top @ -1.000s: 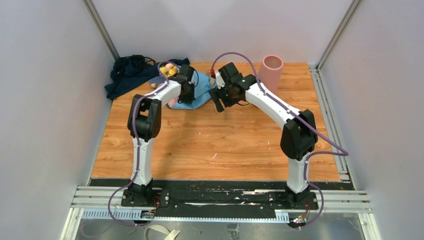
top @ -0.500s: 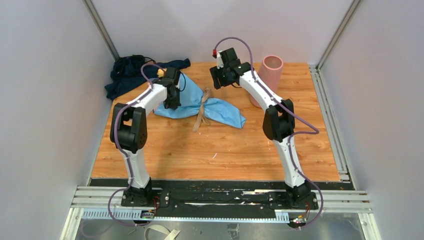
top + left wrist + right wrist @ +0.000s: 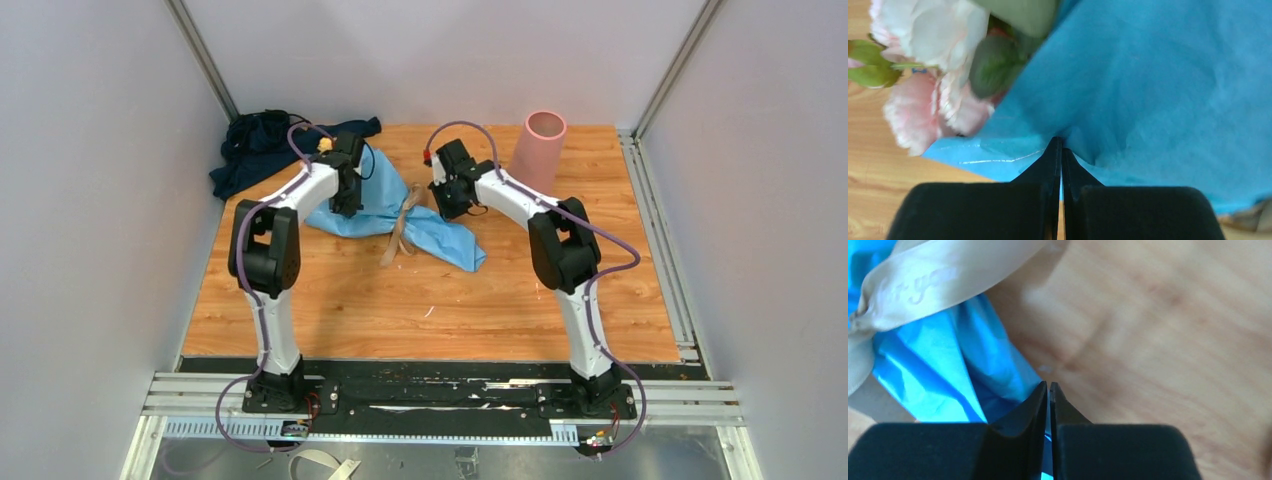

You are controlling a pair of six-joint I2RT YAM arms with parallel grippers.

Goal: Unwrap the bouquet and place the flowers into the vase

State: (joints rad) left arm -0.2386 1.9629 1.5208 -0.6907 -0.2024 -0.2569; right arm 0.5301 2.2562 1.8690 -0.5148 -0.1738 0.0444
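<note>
I was on the first step: getting the paper off. The bouquet [image 3: 440, 235] lay on its side on the table [image 3: 420, 300], between my two grippers. My left gripper [image 3: 1059, 145] was pinched tight on the blue paper [image 3: 1148, 90], with the pink flowers [image 3: 933, 100] just to its left. My right gripper [image 3: 1048, 387] looked squeezed almost shut on a thin edge of the same paper. The tan ribbon [image 3: 923, 285] sat just ahead of it, tied round the paper. The vase [image 3: 540, 148] stood upright, off to that gripper's right. I thought the ribbon had to come loose next. That would need a grab on a ribbon tail and a gentle pull, or the paper might rip.
</note>
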